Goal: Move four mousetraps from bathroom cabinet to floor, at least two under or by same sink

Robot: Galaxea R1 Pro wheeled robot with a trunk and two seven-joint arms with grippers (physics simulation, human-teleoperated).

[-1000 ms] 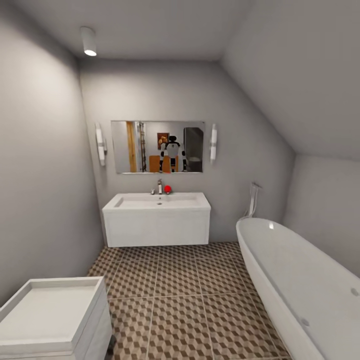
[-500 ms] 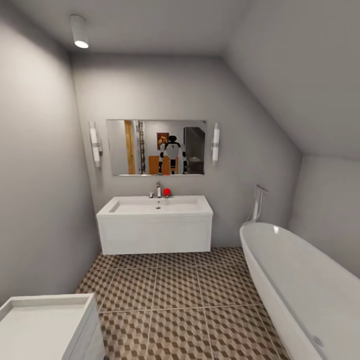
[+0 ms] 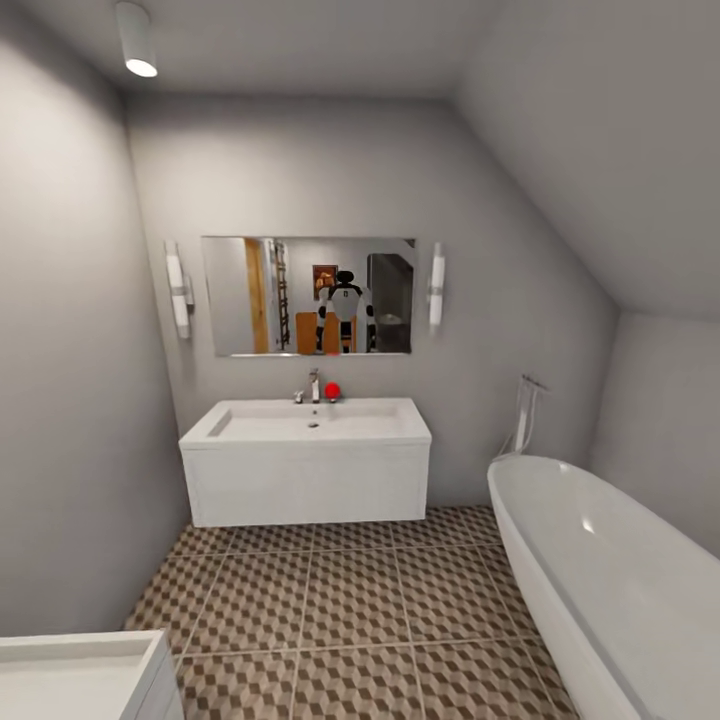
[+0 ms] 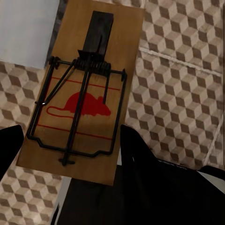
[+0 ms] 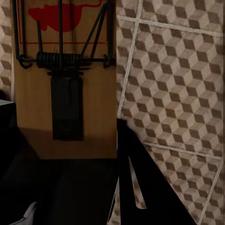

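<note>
Each mousetrap [image 4: 86, 89] [image 5: 65, 79] is a matt, smooth wooden board carrying dark metal wire and spring parts. The bathroom floor [image 3: 350, 600] is matt patterned tile with light grout. The bathroom sink [image 3: 305, 462] looks smooth white; beside it, the bathtub [image 3: 600, 570] is glossy.

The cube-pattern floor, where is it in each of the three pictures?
Head view: the bathroom floor spreads across the lower middle, between the sink and the bathtub.
Left wrist view: the floor lies behind the mousetrap in the left end effector.
Right wrist view: the floor lies behind the second mousetrap in the right end effector.
Shared landmark: the light grout lines between tiles.
</note>
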